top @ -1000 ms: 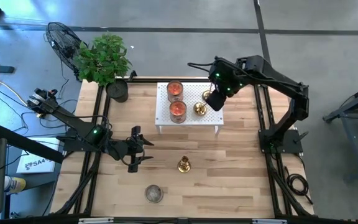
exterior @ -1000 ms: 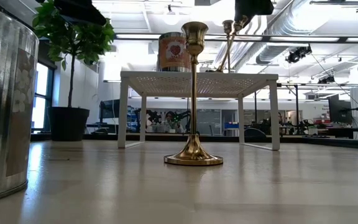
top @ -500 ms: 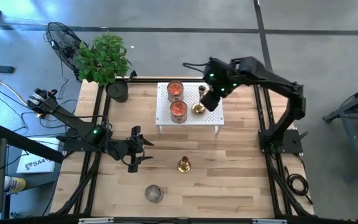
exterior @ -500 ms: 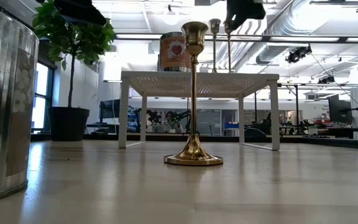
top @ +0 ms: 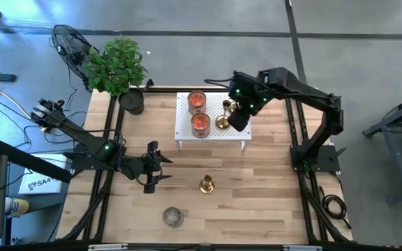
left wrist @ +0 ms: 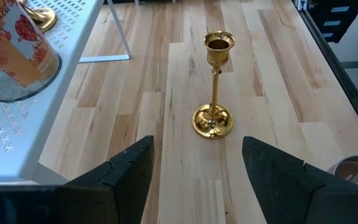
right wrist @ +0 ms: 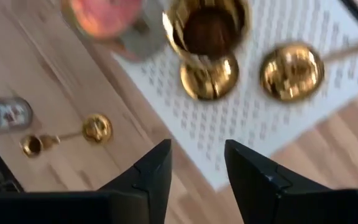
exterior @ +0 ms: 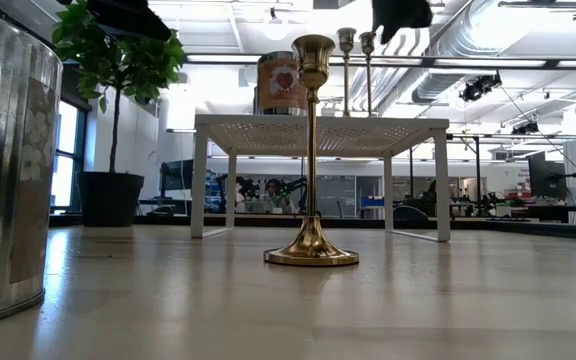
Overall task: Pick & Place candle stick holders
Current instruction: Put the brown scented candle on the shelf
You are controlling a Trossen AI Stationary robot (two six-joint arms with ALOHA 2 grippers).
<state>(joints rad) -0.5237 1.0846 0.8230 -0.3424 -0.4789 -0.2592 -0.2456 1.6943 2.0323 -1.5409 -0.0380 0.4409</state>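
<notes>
My right gripper [top: 237, 118] hovers over the white perforated shelf [top: 239, 134], fingers apart, pinching nothing; its wrist view looks straight down on two candle stick holders [right wrist: 211, 46] standing on the shelf. The low view shows both stems upright, which the high view cannot. A third candle stick holder [top: 206, 184] stands on the wood table [top: 271, 202], ahead of my left gripper [left wrist: 197, 168], fingers spread and empty. Two jar candles [top: 199, 123] share the shelf. A metal tin [top: 172, 216] sits near the table's front edge and a potted plant [top: 117, 66] at the far corner.
</notes>
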